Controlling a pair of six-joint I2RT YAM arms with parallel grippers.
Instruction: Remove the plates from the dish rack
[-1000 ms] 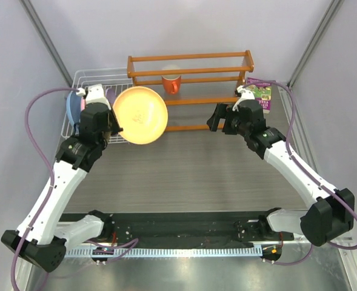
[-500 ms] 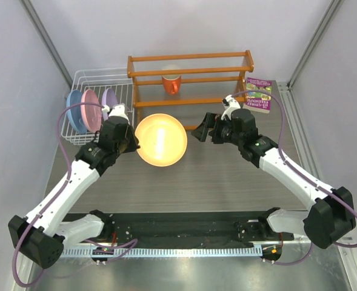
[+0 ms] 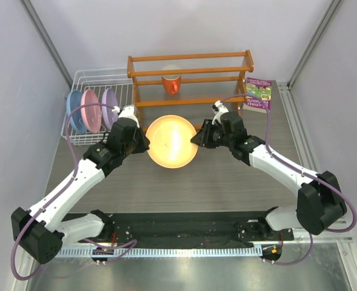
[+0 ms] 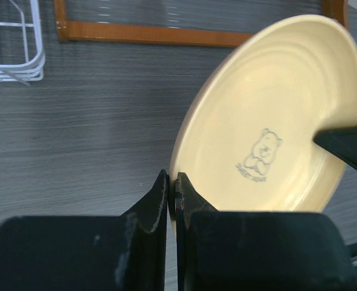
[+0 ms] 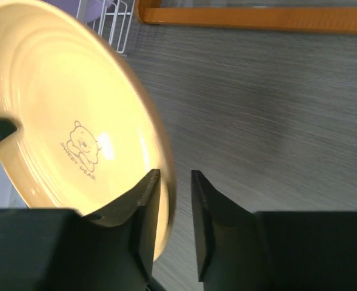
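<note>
Your left gripper [image 4: 172,182] pinched the plate [image 3: 171,140] by its left rim; your right gripper [image 5: 175,182] stood parted astride the opposite rim (handover looked 1 squeeze away).

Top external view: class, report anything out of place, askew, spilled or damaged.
Nothing spilled or damaged. The yellow plate hangs tilted in mid-air, pinched at its rim by the left gripper. A purple book beside the orange shelf seems out of place.
</note>
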